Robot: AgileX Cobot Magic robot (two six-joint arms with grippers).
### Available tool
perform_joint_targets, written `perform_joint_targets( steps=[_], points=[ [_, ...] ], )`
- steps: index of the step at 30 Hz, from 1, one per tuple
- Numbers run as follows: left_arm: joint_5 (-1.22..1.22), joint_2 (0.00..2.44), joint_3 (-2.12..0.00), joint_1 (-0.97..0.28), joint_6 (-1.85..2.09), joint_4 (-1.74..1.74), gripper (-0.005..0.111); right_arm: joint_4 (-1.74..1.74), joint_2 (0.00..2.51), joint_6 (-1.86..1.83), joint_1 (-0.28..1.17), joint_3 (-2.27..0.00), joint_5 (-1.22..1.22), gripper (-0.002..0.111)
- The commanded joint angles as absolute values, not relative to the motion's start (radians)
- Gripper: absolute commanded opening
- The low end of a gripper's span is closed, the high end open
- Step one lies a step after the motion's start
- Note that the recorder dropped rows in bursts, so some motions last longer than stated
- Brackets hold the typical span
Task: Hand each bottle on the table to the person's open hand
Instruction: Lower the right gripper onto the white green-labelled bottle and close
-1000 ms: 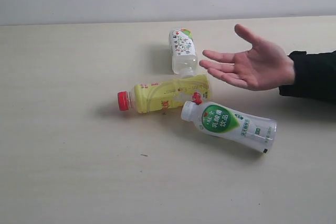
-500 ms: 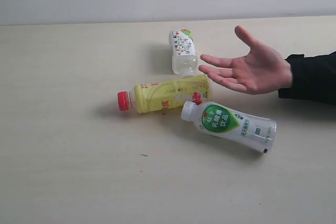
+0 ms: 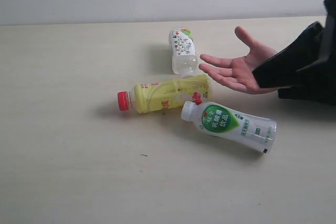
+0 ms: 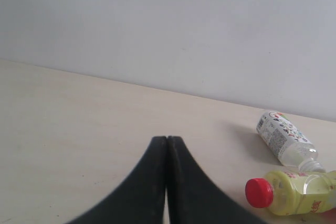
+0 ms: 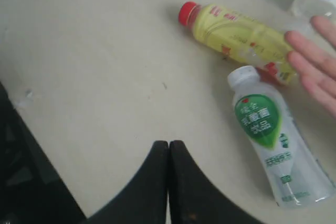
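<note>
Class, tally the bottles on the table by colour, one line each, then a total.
Yellow bottle: 1
White bottle with green label: 1
Clear bottle with patterned label: 1
Total: 3 plainly seen.

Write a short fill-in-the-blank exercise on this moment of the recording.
The cap on the yellow bottle is ___.
The white bottle has a ___ label.
The left gripper and right gripper are both ___.
The person's hand is ___, palm up.
Missing words: red; green; shut; open.
</note>
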State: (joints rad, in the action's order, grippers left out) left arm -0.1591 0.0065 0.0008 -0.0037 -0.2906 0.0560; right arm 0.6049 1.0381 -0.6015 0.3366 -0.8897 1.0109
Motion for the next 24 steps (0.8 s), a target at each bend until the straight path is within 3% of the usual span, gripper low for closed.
perform_joint_targets(
  steps=[1, 7, 9, 11, 15, 17, 24],
  points=[
    [-0.151, 0.0, 0.0, -0.001, -0.289, 0.06, 0.002, 0.591, 1.162, -0.667, 0.345, -0.932, 1.078, 0.0],
    [-0.151, 0.0, 0.0, -0.001, -0.289, 0.06, 0.002, 0.168, 1.325, -0.384, 0.536, -1.004, 1.088, 0.001],
    [-0.151, 0.0, 0.0, -0.001, -0.289, 0.06, 0.002, 0.047, 1.388, -0.325, 0.61, -1.038, 1.084, 0.008],
    [-0.151, 0.0, 0.0, -0.001, -0.289, 0.06, 0.002, 0.036, 1.443, -0.338, 0.651, -1.08, 1.082, 0.019],
    [-0.151, 0.0, 0.0, -0.001, -0.289, 0.06, 0.002, 0.0, 1.538, -0.453, 0.662, -1.101, 1.058, 0.058],
    [-0.151, 0.0, 0.0, -0.001, -0.289, 0.06, 0.002, -0.007, 1.566, -0.455, 0.662, -1.101, 1.038, 0.067],
    [-0.151, 0.0, 0.0, -0.001, -0.291, 0.06, 0.002, -0.054, 1.621, -0.476, 0.662, -1.101, 1.03, 0.071]
  ],
)
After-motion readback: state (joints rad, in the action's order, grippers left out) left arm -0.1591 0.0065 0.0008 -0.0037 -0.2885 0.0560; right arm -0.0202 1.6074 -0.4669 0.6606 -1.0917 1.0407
